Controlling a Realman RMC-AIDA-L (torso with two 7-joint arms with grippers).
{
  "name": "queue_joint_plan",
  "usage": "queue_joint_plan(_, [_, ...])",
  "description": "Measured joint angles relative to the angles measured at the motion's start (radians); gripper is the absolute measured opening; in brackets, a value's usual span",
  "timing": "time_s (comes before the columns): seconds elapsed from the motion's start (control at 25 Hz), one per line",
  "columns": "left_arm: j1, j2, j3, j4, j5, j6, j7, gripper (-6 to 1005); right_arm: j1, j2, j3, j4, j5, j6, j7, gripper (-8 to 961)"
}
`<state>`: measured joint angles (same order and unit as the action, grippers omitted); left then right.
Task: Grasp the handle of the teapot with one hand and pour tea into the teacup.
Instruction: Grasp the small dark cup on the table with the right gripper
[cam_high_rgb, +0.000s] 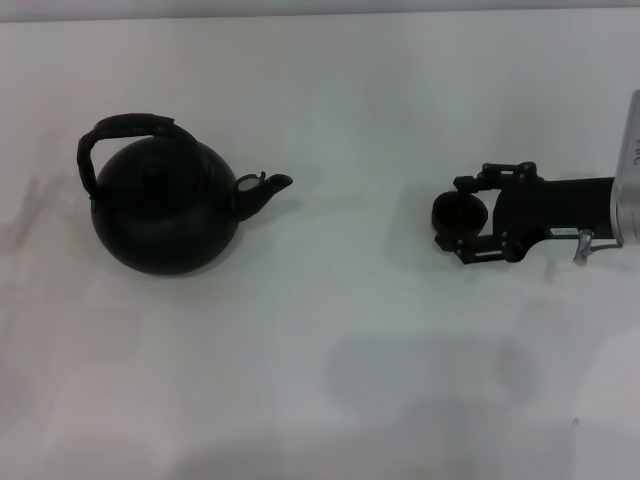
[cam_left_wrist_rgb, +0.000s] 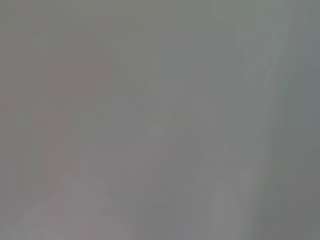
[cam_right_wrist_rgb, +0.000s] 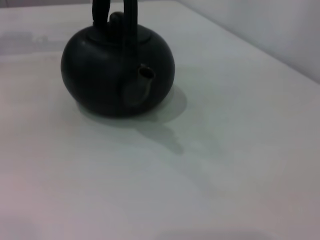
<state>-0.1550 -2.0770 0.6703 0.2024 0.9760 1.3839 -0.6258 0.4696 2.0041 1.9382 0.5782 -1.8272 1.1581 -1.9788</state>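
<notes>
The teapot (cam_high_rgb: 165, 215), a large round black pot, stands on the white table at the left, its short spout (cam_high_rgb: 268, 187) pointing right. Its thick arched handle (cam_high_rgb: 115, 135) loops over the top. In the right wrist view the teapot (cam_right_wrist_rgb: 117, 75) faces me spout first, with the handle (cam_right_wrist_rgb: 131, 15) cut off by the frame's edge. At the right, the small dark teacup (cam_high_rgb: 458, 210) sits between the fingers of my right gripper (cam_high_rgb: 455, 215), which is shut on it. A wide stretch of table separates cup and spout. My left gripper is out of view.
The white table (cam_high_rgb: 340, 330) fills the head view, with its far edge along the top. The left wrist view shows only a plain pale surface (cam_left_wrist_rgb: 160, 120). A wall stands beyond the table's edge (cam_right_wrist_rgb: 280, 30) in the right wrist view.
</notes>
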Motion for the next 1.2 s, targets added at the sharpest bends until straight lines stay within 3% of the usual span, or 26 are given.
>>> queue_joint_plan(0.32, [0.004, 0.000, 0.000, 0.000, 0.001, 0.000, 0.000, 874, 0.006, 0.003, -0.043, -0.002, 0.001, -0.033, 0.006, 832])
queue_joint_plan(1.2, [0.000, 0.000, 0.000, -0.001, 0.000, -0.001, 0.000, 875, 0.003, 0.000, -0.035, 0.007, 0.016, -0.024, -0.002, 830])
